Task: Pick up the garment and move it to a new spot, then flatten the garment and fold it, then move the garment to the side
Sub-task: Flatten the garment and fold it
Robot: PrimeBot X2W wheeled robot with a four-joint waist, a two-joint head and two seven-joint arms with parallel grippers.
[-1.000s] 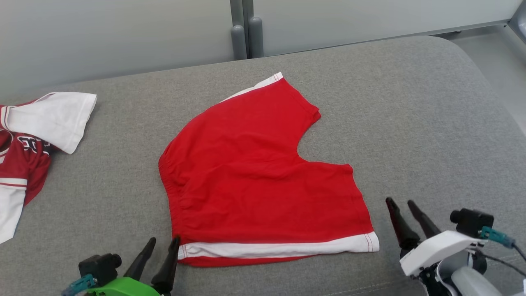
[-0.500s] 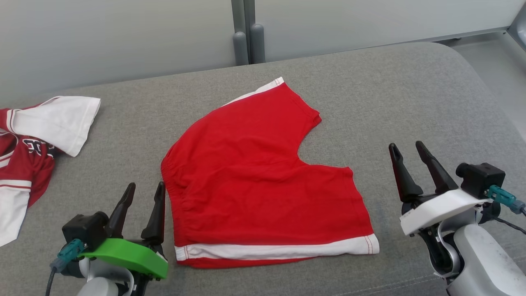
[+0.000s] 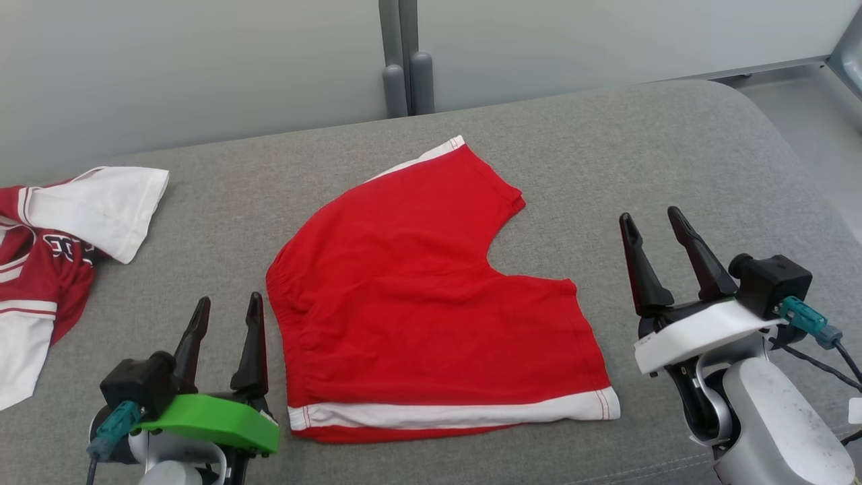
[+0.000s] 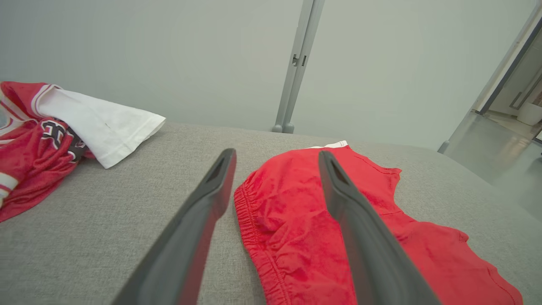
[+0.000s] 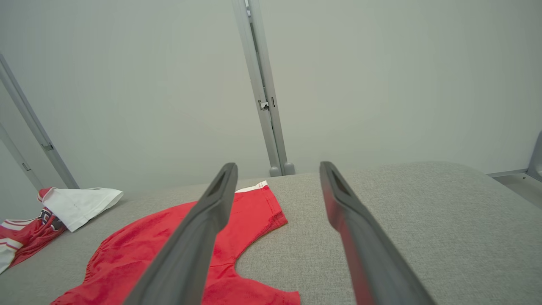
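Note:
A pair of red shorts [image 3: 417, 289] with white side stripes lies spread flat on the grey cushion [image 3: 673, 155], waistband to the left and one leg folded toward the back. It shows as well in the left wrist view, shorts [image 4: 296, 220], and in the right wrist view, shorts [image 5: 169, 250]. My left gripper [image 3: 227, 306] stands open just left of the waistband, above the cushion, holding nothing. My right gripper [image 3: 652, 219] stands open to the right of the shorts, raised clear of the fabric and empty.
A red and white jersey [image 3: 47, 263] lies crumpled at the cushion's left edge, seen too as the jersey [image 4: 46, 131] in the left wrist view. A pale wall with a grey post [image 3: 401, 54] stands behind. The cushion's rounded right end drops toward the floor [image 3: 801, 114].
Both grippers have risen from the cushion's front edge and moved farther up the view beside the shorts, the right one farther. The shorts have not moved. The camera shifted slightly.

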